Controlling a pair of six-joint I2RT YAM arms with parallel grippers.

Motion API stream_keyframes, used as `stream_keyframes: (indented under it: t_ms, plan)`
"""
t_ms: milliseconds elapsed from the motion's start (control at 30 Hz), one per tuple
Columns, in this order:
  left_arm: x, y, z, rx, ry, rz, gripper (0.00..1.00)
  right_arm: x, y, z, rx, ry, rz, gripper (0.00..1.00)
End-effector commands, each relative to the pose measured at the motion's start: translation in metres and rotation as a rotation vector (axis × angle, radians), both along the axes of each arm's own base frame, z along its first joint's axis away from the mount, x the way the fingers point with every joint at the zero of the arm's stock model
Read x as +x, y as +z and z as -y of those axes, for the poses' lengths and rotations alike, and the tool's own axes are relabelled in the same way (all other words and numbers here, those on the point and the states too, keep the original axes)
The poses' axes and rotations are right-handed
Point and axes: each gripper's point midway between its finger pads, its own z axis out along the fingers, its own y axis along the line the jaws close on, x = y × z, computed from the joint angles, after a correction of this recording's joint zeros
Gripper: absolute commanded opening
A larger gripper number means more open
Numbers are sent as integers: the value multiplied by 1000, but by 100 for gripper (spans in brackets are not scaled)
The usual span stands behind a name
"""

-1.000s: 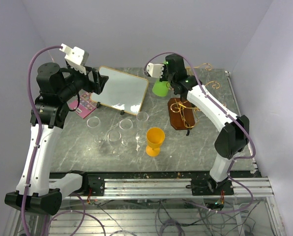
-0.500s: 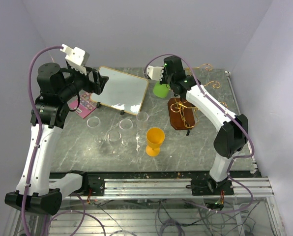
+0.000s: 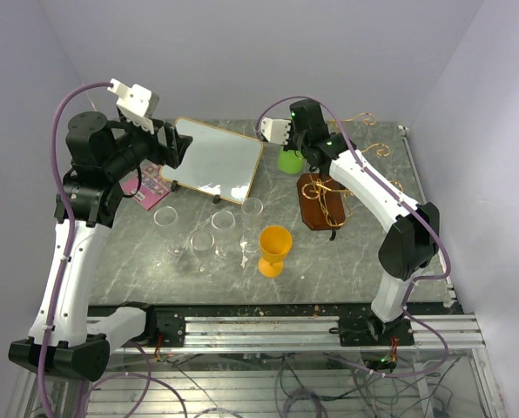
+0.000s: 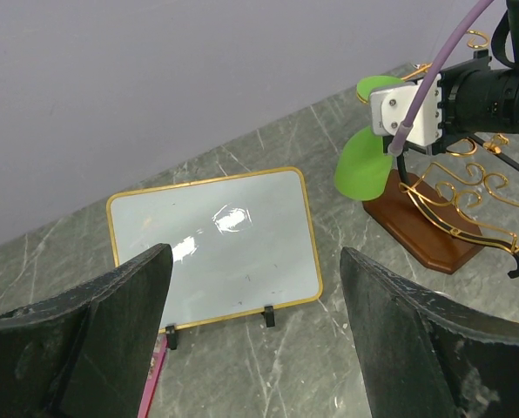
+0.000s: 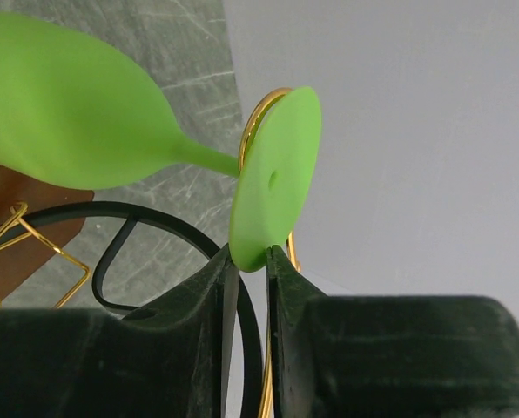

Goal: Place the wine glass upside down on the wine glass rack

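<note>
Fingers (image 5: 209,296) of right gripper (image 5: 249,258) opening at foot-disc edge of green wine glass (image 5: 77,122). Glass hanging upside down on the rack, bowl pointing away from fingertips, foot near wine glass rack (image 3: 316,202) loop. Meanwhile left gripper (image 4: 255,261) spread wide, holding nothing.

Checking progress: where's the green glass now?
Top view, back centre-right: the green glass hangs by its foot on the rack, the right gripper letting go of it.

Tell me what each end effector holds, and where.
The right end effector is letting go of the green wine glass at the edge of its round foot; the left end effector is open and empty.
</note>
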Motion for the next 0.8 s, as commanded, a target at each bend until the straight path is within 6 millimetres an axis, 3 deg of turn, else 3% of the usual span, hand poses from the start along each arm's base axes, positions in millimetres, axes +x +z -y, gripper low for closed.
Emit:
stream_keyframes:
  t_ms: [0, 333, 767]
  plan:
    - [-4, 2, -2, 13, -7, 20, 88, 0, 7, 2, 0, -11, 2, 20]
    - [0, -4, -4, 27, 4, 16, 88, -3, 18, 8, 7, -28, 26, 32]
    - [2, -6, -4, 35, 8, 15, 88, -5, 32, 15, 104, -53, -10, 36]
